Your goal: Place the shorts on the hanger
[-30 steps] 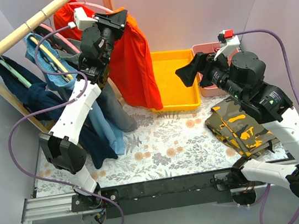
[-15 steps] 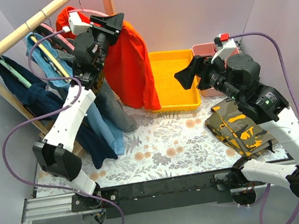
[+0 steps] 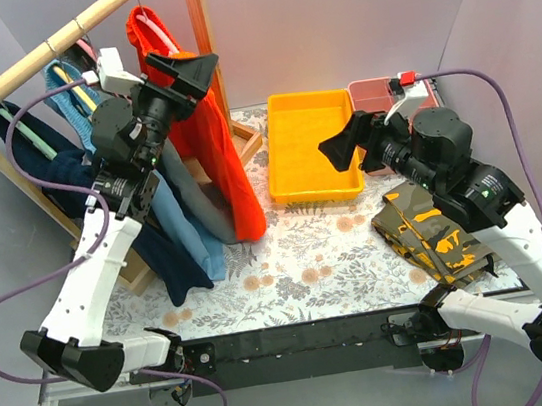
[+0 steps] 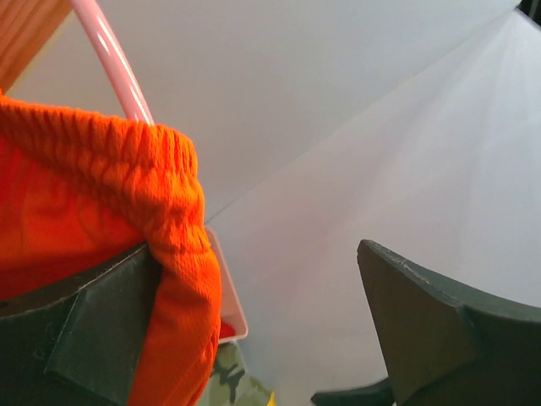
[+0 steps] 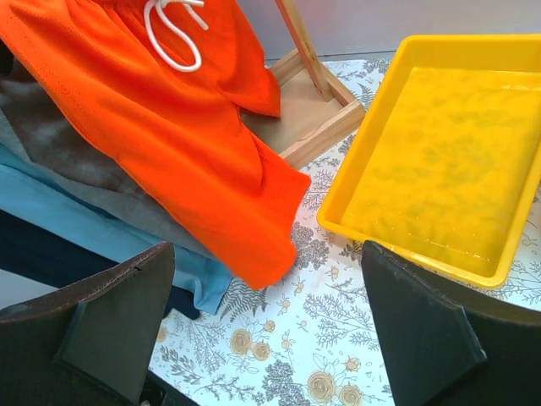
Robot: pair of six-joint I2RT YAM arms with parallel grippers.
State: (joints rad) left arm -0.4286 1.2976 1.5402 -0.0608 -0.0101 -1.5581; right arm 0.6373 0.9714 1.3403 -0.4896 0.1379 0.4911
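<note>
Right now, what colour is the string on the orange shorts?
White. The drawstring on the shorts shows best in the right wrist view.

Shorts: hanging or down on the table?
Hanging. The shorts drape from the pink hanger up by the rail, legs dangling down. The hanger is hooked on the rail.

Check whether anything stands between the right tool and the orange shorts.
Nothing visible does. In the right wrist view the shorts hang in plain sight beyond the open right tool, with only open space over the patterned table between them. The yellow tray lies off to one side.
</note>
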